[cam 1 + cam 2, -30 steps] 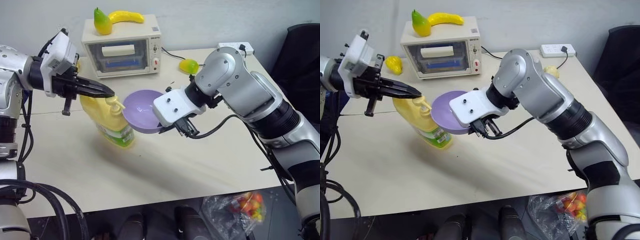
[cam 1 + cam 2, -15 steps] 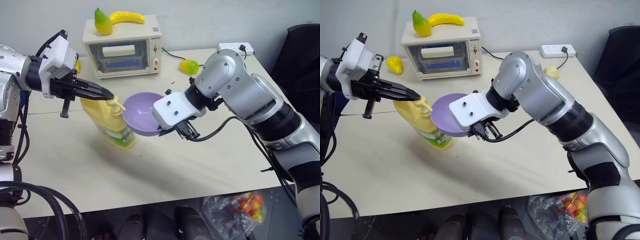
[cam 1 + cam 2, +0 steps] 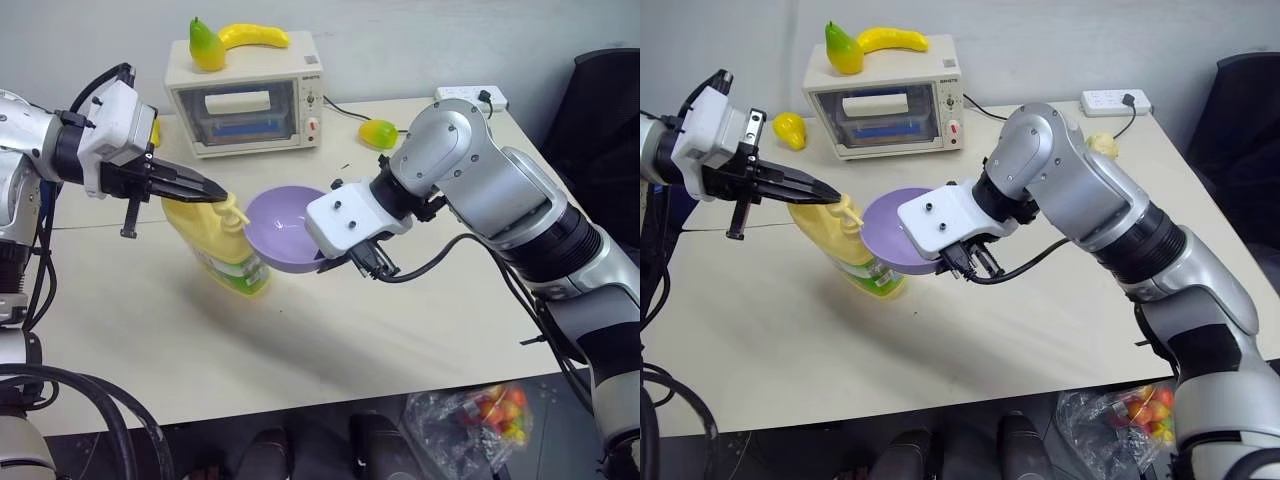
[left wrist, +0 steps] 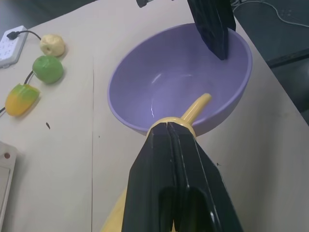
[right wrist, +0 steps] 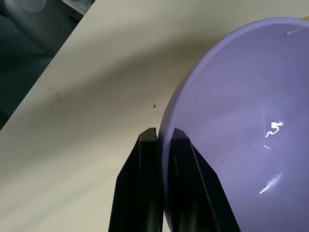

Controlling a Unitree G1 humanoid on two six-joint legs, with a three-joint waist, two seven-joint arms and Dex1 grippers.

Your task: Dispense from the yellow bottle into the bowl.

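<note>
Head views: the yellow bottle (image 3: 222,247) stands at table centre-left, the bowl (image 3: 284,226) raised at its 3 o'clock | Left wrist: left gripper (image 4: 170,129), jaws closed and empty, presses the pump top; bottle likely heavy, stable | Right wrist: right gripper (image 5: 164,133) pinches the bowl's thin rim; light, smooth, likely slippery

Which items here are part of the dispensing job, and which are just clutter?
In use: yellow bottle; bowl, gripped at its rim by the right gripper; left gripper, shut, on the pump top.

Lying about: toaster oven, pear and banana on it, power strip, bag of fruit.
</note>
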